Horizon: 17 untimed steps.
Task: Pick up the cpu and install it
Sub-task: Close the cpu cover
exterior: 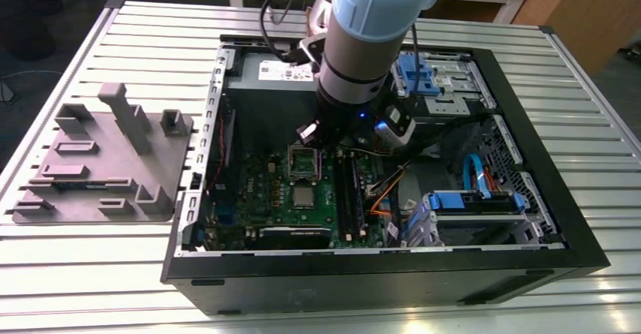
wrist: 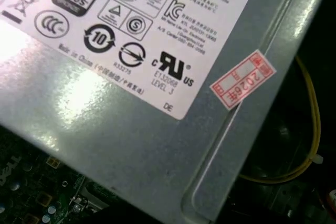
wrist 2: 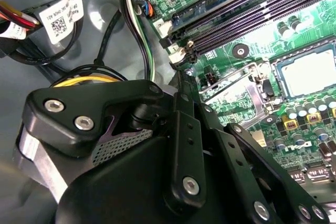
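You had the gripper (exterior: 311,136) low over the green board (exterior: 269,190), near the cpu (wrist 2: 308,72) lying flat on it; its fingers were pressed together

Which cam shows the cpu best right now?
Second wrist view: the cpu is close, its silver top plain on the green board. The exterior view has it as a small pale square. The first wrist view faces the labelled grey box.
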### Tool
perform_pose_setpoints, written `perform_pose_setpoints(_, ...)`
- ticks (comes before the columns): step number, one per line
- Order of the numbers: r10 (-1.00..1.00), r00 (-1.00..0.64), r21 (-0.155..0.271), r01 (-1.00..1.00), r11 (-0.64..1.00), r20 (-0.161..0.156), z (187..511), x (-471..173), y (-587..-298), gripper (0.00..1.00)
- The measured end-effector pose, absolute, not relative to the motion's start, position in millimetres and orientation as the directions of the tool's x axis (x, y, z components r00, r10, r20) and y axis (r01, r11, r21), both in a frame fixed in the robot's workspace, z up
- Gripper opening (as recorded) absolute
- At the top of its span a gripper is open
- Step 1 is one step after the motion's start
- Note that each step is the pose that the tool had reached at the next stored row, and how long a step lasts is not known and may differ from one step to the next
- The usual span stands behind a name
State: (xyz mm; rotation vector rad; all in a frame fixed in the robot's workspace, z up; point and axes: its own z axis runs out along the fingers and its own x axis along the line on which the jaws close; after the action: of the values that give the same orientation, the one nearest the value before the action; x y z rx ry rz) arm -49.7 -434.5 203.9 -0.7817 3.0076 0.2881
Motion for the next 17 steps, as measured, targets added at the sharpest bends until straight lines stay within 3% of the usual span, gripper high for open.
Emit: perform_pose_setpoints(17, -0.482, -0.874, 0.173, -0.486, 0.857, -0.066, 207.3, -51.4, -436.3, 0.1)
